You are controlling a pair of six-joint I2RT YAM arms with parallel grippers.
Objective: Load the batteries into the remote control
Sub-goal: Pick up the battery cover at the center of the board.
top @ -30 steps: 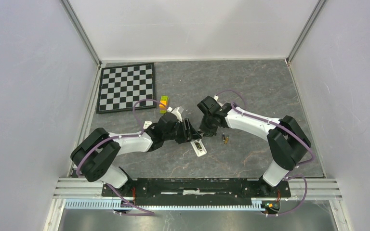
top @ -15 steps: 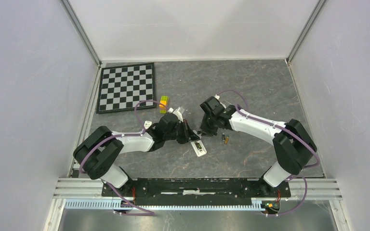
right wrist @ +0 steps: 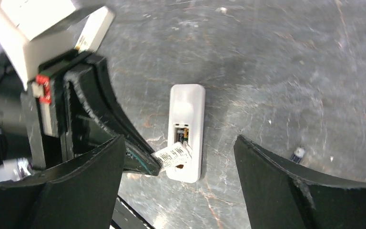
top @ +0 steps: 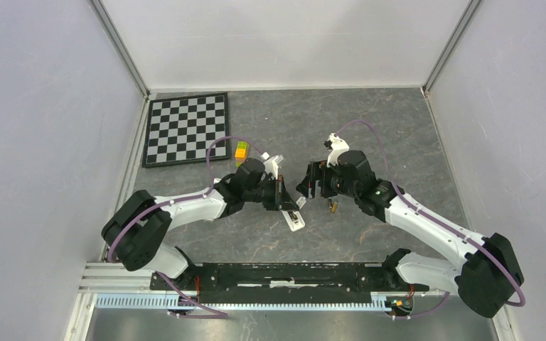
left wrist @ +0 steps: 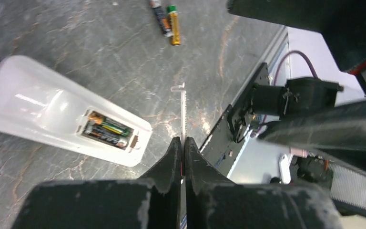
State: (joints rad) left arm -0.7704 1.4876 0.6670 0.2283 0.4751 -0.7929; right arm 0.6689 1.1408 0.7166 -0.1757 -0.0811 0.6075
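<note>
Right gripper [top: 313,189] shifted, held wide open above remote [right wrist: 187,107]. Thin white cover [right wrist: 174,155] pinched by closed left gripper [left wrist: 181,143] beside remote. Two batteries [left wrist: 106,130] seated inside remote; two loose batteries [left wrist: 167,21] left nearby.

Tbl [top: 370,128]: remote [top: 296,219], batts [top: 332,207], chessboard [top: 186,128], block [top: 242,150]

Bright, even light; glare on remote control [left wrist: 52,112]; right wrist view blurred.

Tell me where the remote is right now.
In the top view the remote lies on the table near the centre, beside the left claw, with two loose batteries to its right.
</note>
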